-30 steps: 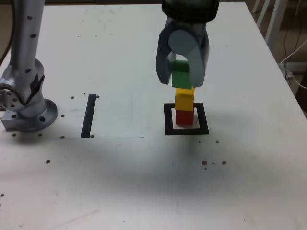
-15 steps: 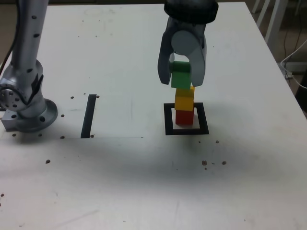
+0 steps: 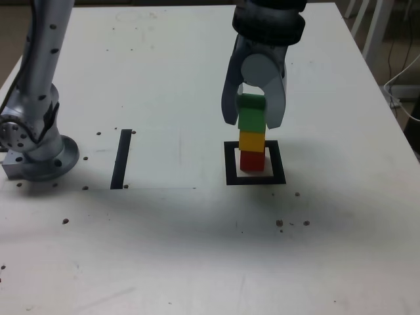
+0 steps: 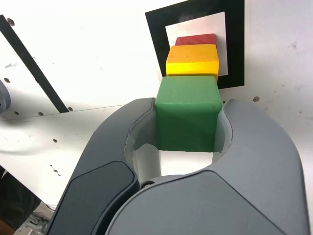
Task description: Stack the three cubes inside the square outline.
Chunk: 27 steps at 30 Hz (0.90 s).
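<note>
A: Where are the cubes?

B: The red cube [image 3: 251,161] sits inside the square outline [image 3: 230,164], right of the table's [image 3: 164,249] middle in the exterior view, with the yellow cube [image 3: 251,140] on it.

A: And the green one?

B: The gripper [image 3: 253,111] pinches the green cube [image 3: 250,113] between its jaws, directly over the yellow; whether they touch, I cannot tell.

A: Anything else?

B: A black strip [image 3: 121,158] lies to the left.

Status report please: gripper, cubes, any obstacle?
Gripper shut on green cube. Green on yellow, yellow on red, inside outline. Nothing in the way.
</note>
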Tool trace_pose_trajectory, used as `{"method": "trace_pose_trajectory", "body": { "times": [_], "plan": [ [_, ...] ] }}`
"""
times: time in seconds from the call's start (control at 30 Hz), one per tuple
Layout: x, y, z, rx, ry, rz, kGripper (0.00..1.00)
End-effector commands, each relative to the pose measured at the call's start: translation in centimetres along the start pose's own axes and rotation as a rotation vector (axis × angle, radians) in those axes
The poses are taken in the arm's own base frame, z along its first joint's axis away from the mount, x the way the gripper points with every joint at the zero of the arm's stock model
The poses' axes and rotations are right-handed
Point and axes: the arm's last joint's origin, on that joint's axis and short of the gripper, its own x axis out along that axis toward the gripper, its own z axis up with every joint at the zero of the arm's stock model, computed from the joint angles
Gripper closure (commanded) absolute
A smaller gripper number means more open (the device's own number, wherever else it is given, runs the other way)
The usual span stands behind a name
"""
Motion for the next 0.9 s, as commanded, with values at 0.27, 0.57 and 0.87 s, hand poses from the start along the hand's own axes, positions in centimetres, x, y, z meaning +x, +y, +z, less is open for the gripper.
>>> {"method": "trace_pose_trajectory", "body": {
  "times": [0.27,0.57,0.87],
  "plan": [
    [0.5,0.4,0.3,0.014,0.009,0.001,0.09],
    [0.5,0.4,0.1,0.016,0.015,0.005,0.01],
    [-2.1,0.3,-2.9,0.007,-0.045,0.06,0.01]
  ]
}}
